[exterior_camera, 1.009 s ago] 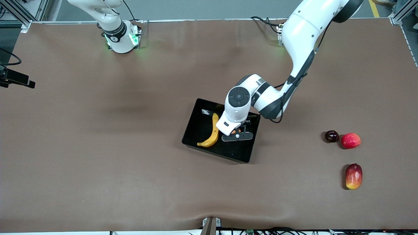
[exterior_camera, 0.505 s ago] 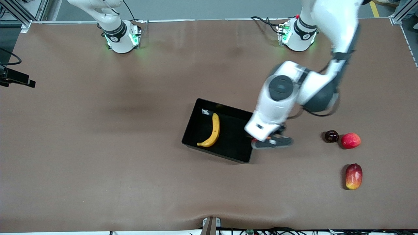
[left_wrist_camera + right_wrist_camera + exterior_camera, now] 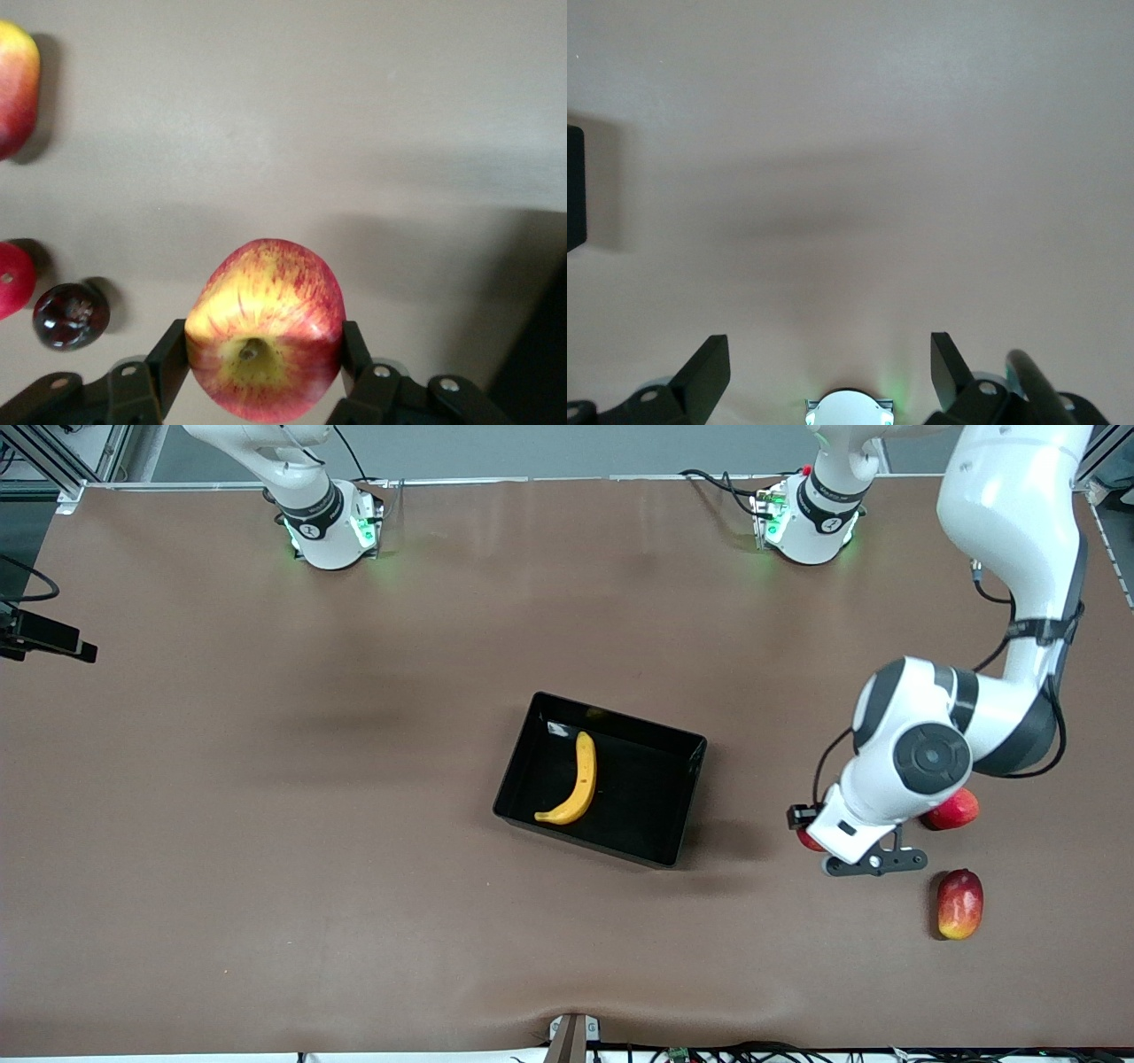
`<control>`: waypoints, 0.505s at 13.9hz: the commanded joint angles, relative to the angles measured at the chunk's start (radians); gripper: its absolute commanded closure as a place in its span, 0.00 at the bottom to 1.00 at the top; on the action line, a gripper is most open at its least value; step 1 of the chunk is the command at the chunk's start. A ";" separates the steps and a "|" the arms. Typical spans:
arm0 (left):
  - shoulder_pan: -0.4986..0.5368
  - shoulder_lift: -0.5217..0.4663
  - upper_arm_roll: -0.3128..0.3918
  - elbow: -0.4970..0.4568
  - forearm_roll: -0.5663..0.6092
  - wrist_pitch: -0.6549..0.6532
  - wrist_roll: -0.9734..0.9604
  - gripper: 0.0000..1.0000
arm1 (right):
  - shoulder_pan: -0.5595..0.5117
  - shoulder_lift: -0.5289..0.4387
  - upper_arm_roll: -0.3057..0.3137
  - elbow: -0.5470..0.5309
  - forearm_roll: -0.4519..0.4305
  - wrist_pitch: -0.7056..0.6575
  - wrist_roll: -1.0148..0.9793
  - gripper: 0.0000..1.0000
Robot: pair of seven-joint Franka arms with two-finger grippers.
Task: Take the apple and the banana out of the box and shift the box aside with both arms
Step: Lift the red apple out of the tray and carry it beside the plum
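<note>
Banana (image 3: 577, 780) lay in the black bin (image 3: 686, 802), its long way running from the robots toward my camera. My left gripper (image 3: 264, 359) squeezed the apple (image 3: 265, 329), stem facing its camera, over the table (image 3: 266, 779) beside a dark plum (image 3: 70, 315). My right gripper (image 3: 830, 367) waited, fingers apart.
</note>
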 commanded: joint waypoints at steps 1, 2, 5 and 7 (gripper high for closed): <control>0.060 0.016 -0.005 -0.090 0.053 0.108 0.016 1.00 | -0.017 -0.006 0.016 0.002 -0.009 -0.008 0.008 0.00; 0.081 0.025 -0.006 -0.111 0.080 0.146 0.017 1.00 | -0.015 -0.005 0.016 0.002 -0.009 -0.008 0.008 0.00; 0.098 0.059 -0.006 -0.115 0.087 0.177 0.017 0.99 | -0.014 -0.005 0.015 0.002 -0.009 -0.008 0.008 0.00; 0.098 0.075 -0.006 -0.112 0.088 0.182 0.017 0.47 | -0.011 -0.006 0.016 0.002 -0.009 -0.008 0.009 0.00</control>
